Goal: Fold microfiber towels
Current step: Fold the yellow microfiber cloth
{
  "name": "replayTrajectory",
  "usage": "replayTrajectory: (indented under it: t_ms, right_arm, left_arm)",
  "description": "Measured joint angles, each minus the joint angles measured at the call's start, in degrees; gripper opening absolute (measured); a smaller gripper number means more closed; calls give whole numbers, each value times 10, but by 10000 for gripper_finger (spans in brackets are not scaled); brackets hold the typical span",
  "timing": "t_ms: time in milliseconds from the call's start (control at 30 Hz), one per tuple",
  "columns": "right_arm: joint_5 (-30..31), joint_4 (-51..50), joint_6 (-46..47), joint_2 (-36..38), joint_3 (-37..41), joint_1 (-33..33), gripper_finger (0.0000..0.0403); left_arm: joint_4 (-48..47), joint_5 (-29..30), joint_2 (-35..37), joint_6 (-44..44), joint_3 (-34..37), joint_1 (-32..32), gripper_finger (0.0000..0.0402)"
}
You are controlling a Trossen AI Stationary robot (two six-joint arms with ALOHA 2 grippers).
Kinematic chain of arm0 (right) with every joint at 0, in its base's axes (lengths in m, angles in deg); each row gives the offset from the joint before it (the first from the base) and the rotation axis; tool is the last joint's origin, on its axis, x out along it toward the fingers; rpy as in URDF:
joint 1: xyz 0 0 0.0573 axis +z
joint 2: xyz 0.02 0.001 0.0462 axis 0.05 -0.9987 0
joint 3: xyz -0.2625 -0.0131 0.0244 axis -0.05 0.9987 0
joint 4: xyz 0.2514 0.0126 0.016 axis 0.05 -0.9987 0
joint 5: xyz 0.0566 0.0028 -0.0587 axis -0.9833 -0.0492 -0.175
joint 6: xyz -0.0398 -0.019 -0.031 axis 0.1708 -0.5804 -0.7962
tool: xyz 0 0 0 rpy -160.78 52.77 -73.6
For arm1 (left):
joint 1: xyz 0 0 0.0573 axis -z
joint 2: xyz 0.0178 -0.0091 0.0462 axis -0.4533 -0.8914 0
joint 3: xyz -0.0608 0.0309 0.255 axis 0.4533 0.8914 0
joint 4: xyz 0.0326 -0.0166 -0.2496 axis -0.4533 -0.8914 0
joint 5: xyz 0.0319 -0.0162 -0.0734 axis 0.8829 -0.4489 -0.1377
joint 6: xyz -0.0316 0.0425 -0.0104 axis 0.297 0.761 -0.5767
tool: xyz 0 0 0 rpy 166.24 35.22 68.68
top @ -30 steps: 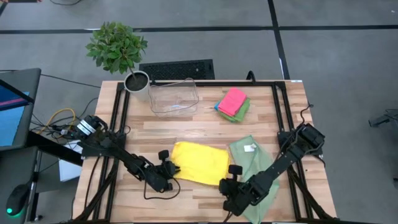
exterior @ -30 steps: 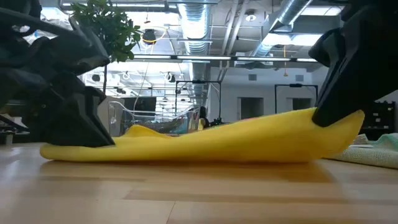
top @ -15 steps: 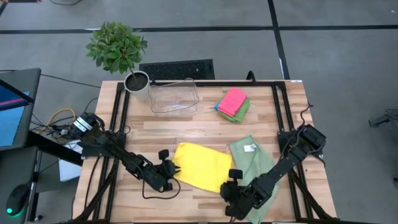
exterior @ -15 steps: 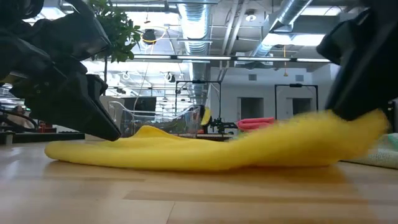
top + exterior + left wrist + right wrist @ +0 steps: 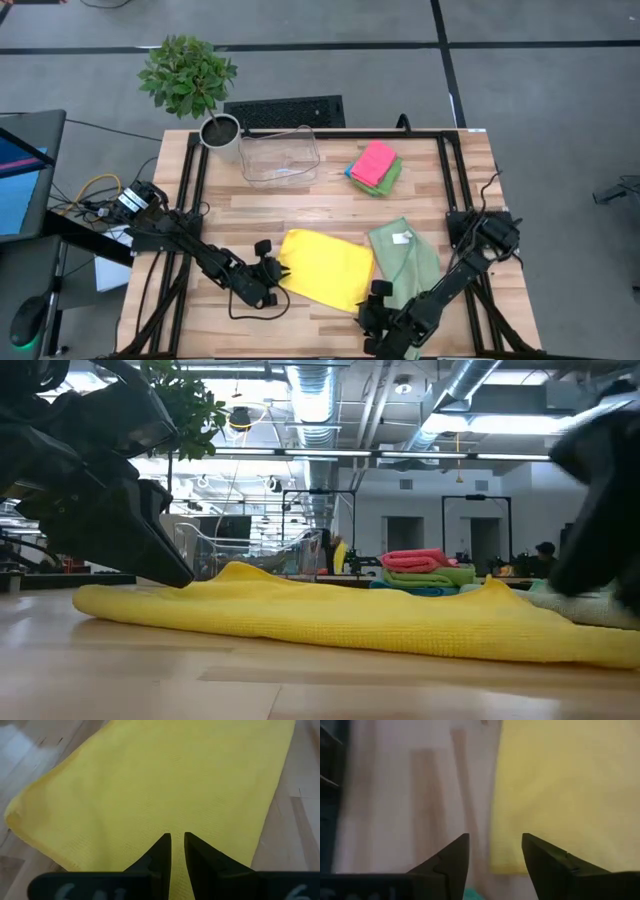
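Note:
A yellow microfiber towel (image 5: 325, 265) lies folded on the wooden table's near middle. My left gripper (image 5: 274, 270) is at its left edge, shut on it. My right gripper (image 5: 378, 297) stands open just off the towel's near right corner, with nothing between its fingers (image 5: 455, 857). A pale sage towel (image 5: 408, 255) with a white tag lies spread to the right of the yellow one. Folded pink, green and blue towels (image 5: 375, 165) are stacked at the far right. My left gripper pinches the yellow towel near its left edge (image 5: 176, 827) between its two nearly shut fingers. The fingers slant down at it from the table's left. At the fingertips the cloth rises in a low hump (image 5: 232, 570); the rest lies flat on the table.
A clear plastic bin (image 5: 280, 155) and a potted plant (image 5: 190, 75) stand at the far left. Black frame rails (image 5: 190, 190) run along the table's left and right sides. Bare wood lies between the yellow towel and the bin.
My right gripper has opened, let go of the yellow towel's right end and gone toward the table's near edge. That end, held up a second ago, has dropped and now lies flat on the table. The towel's left end stays in my left gripper.

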Motion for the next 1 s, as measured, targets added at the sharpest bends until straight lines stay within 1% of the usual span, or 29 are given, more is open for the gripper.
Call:
replayTrajectory:
  t_ms: [133,233,300,400,500,567,633,733,800,933,1000]
  right_arm:
    - [-13,9,24,-29,-1,1,196]
    - [-14,8,52,-36,-3,1,172]
    - [-16,7,58,-36,-3,1,146]
    - [-16,-1,55,-32,-2,0,92]
    - [-23,-19,30,-28,-10,-8,37]
    - [-33,-43,-2,-24,-23,-15,15]
    - [-32,-64,-33,-24,-45,-26,17]
    - [-30,-107,-81,-22,-88,-46,36]
    - [-39,-111,-127,-22,-109,-63,40]
    - [-64,-111,-205,-22,-136,-94,26]
    - [-65,-110,-243,-22,-150,-105,19]
  left_arm:
    - [-3,0,0,-2,0,0,45]
    - [-7,-1,0,-2,0,0,45]
    - [-9,0,0,-2,0,0,45]
    - [-9,0,0,-2,0,0,45]
    - [-9,0,0,-2,0,0,45]
    - [-9,0,0,-2,0,0,45]
    - [-9,1,0,-2,0,0,45]
    - [-9,1,0,-2,0,0,45]
    - [-9,2,0,-2,0,0,45]
    - [-10,2,0,-2,0,0,45]
    - [-11,2,0,-2,0,0,45]
